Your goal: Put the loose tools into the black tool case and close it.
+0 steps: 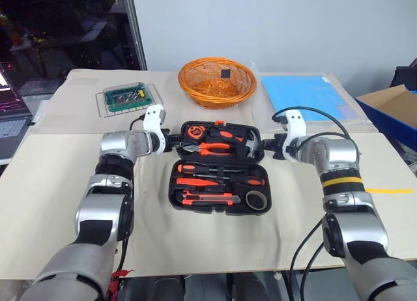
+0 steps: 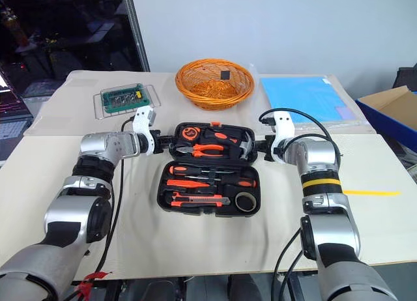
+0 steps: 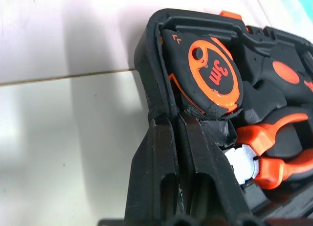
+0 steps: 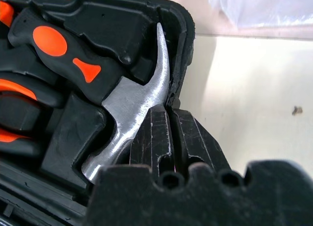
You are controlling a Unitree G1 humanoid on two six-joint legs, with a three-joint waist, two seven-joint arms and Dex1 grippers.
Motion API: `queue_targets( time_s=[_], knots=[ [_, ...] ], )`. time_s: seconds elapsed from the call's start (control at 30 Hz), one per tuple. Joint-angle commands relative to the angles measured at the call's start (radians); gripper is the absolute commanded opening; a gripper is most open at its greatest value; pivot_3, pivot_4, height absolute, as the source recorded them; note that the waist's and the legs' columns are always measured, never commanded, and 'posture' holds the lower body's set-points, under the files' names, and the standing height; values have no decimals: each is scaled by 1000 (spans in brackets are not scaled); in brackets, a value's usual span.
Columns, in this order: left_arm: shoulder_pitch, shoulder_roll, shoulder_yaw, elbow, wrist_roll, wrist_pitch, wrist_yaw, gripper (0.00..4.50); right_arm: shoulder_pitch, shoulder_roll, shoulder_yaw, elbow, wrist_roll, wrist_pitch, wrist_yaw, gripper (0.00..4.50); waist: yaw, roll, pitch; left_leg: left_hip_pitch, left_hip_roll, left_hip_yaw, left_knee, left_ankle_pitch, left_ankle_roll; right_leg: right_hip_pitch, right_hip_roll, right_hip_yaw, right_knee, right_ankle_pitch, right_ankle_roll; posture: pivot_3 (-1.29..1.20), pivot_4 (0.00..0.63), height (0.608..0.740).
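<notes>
Case [image 1: 218, 184] lies open on the desk [image 1: 58, 184], its two halves flat, the far half toward the basket [image 1: 217, 81]. Left end effector [image 3: 178, 121] is clamped on the left rim of the far half, its fingers pressed together on the case wall just beside the tape measure [image 3: 210, 74]. Right end effector [image 4: 171, 113] is clamped on the right rim of the same half, fingers together on the wall beside the hammer [image 4: 142, 103] head. Far half also holds the pliers [image 1: 208, 146].

Near half holds the loose tools, each in a recess: one screwdriver [image 1: 195, 168] at the far edge, a second screwdriver [image 1: 195, 182] below it, a smaller screwdriver [image 1: 251, 181] to the right, the knife [image 1: 208, 198] along the near edge, and the tape roll [image 1: 256, 200] at the near right corner.

Beyond the case, the bit set [image 1: 127, 97] sits on the far left of the desk, well apart from the basket. A blue sheet [image 1: 306, 96] lies at the far right.
</notes>
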Motion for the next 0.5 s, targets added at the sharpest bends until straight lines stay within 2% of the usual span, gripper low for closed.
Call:
queue_targets(
  time_s=[0.03,0.13,0.23,0.3,0.37,0.5],
  knots=[
    [30,3,-24,-174,-32,-114,-183,0,12,15,23,-146,-58,-292,3,16,-3,1,1,0,0,0,0,0,0,0,0,0,0,0,0,0,150,740],
    [140,17,-58,-363,25,-363,-214,0,95,42,26,-332,-64,-389,-3,16,-5,3,4,-2,0,0,0,0,-1,-3,0,1,1,0,0,0,150,740],
    [220,35,-92,-437,72,-473,-227,0,200,73,35,-448,-58,-515,29,16,-1,3,4,-12,1,0,0,2,-2,-14,0,1,6,2,-1,0,150,740],
    [295,42,-136,-507,127,-579,-228,0,295,109,-2,-552,-15,-564,23,16,4,3,4,-15,1,0,0,2,-4,-17,0,1,11,2,-1,0,150,740],
    [367,48,-170,-581,183,-690,-215,0,381,124,-32,-683,36,-522,15,16,6,3,4,-15,1,0,0,2,-4,-17,0,1,11,2,-1,0,150,740],
    [459,83,-169,-656,211,-788,-244,0,569,52,-39,-874,28,-550,76,16,16,3,4,-16,-1,1,1,2,-3,-16,-3,1,10,2,0,0,150,740]
  ],
)
